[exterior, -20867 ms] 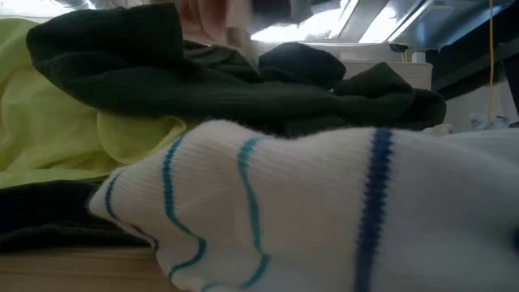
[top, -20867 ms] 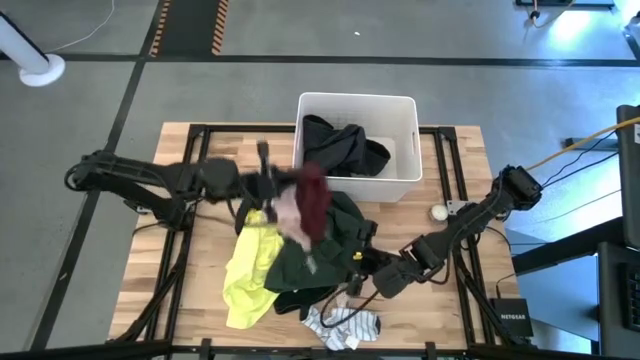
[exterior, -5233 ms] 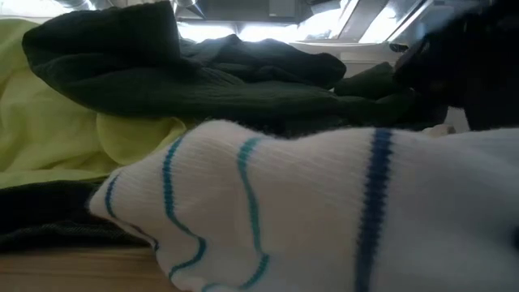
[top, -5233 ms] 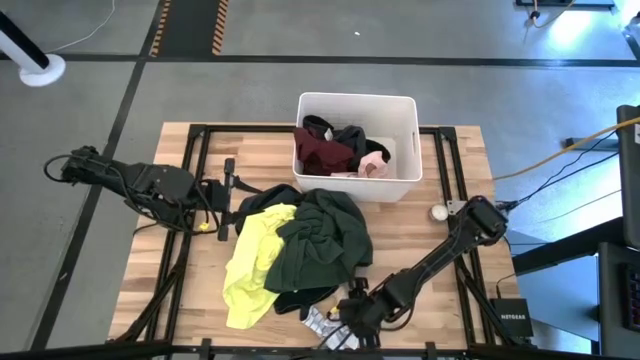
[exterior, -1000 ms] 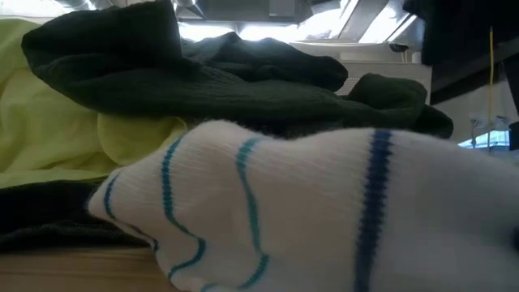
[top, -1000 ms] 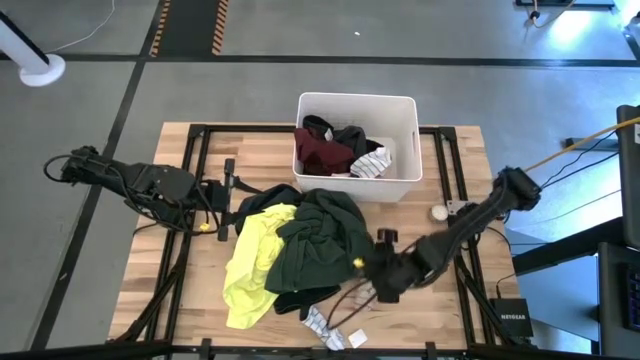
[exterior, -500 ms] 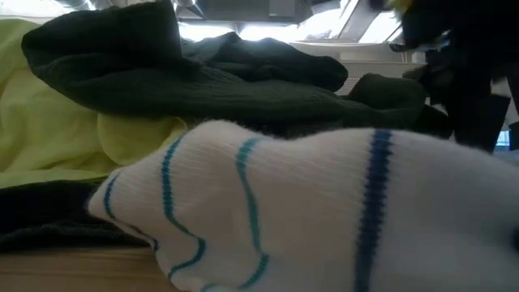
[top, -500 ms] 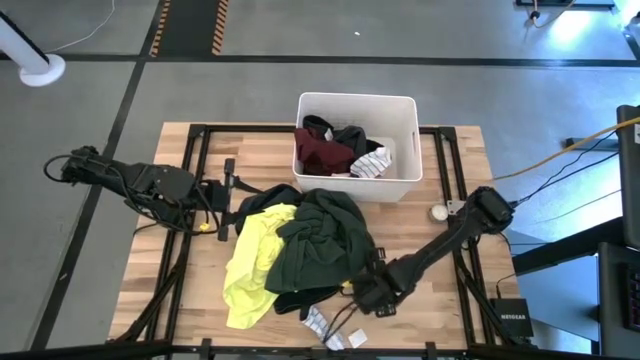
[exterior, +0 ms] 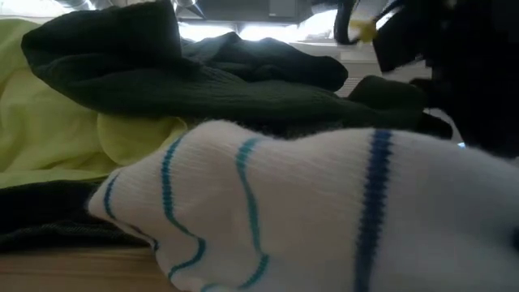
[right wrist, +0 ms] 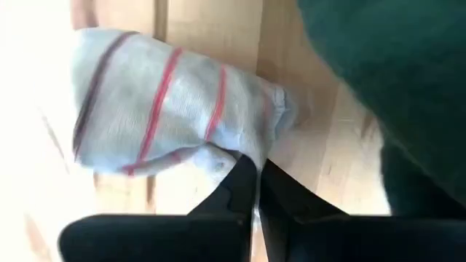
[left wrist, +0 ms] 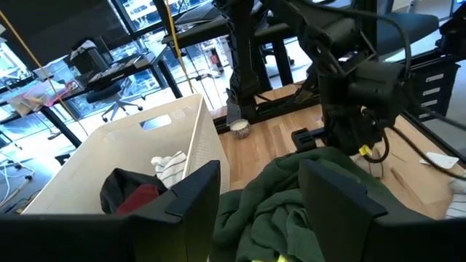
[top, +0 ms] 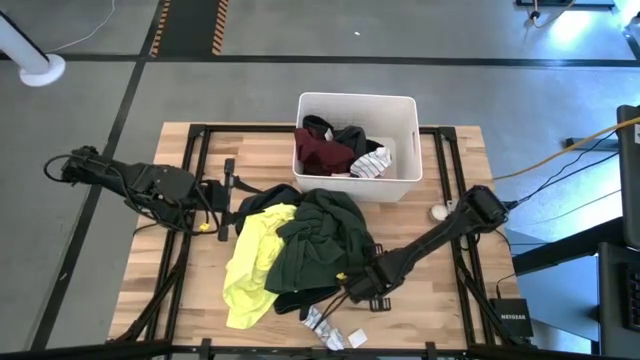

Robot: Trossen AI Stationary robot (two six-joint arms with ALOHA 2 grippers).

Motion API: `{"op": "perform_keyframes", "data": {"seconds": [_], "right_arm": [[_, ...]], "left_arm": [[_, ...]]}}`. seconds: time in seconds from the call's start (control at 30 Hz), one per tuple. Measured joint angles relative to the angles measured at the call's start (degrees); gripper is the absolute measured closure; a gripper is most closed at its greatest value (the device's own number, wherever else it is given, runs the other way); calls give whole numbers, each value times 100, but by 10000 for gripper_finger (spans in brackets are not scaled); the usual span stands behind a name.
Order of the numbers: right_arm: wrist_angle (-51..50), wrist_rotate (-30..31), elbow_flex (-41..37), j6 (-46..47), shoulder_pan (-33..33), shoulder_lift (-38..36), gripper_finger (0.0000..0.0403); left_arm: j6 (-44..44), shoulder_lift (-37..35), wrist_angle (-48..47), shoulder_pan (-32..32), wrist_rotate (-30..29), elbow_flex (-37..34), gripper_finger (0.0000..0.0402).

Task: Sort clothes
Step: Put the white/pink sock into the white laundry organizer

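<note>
Seen from the high view, my right tool (top: 352,290) sits low at the near edge of the dark green garment (top: 318,245), fingers closed together. Small striped pieces (top: 335,330) lie on the counter (top: 185,290) just beside it, toward the near edge. Neon yellow garment (top: 250,262) lies touching the green one on its left. White bin (top: 357,146) stands behind the pile, holding a maroon garment (top: 322,157), a black one (top: 350,138) and a striped piece (top: 372,163). My left tool (top: 229,178) waits well apart, at the left of the counter, jaws apart and holding nothing.

Low view: white ribbed sock with blue and teal stripes (exterior: 284,211) fills the foreground and blocks most of the counter; dark green fabric and neon yellow behind it; a dark arm at upper right.

Left wrist view: own fingers (left wrist: 193,193) spread, empty; green heap ahead, bin beyond, a small round thing (left wrist: 239,129) on the counter past the bin.

Right wrist view: fingertips (right wrist: 244,178) shut, pinching the edge of a grey sock with red stripes (right wrist: 171,102); dark green cloth just beside it.
</note>
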Motion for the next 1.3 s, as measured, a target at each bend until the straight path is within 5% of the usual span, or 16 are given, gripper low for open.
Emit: {"op": "perform_keyframes", "data": {"seconds": [0.27,0.67,1.1,1.3], "right_arm": [[-632,414,789,-20,2,-489,394],[-1324,2552,1950,-323,-172,-1473,394],[-1546,4578,1998,-304,-1685,-2643,385],[-1017,4703,1991,-595,-2414,-2692,365]], "left_arm": [[-45,0,-11,0,0,-2,220],[3,0,-22,1,0,-1,220],[3,0,-26,1,0,-1,220],[42,0,-35,0,0,0,220]]}}
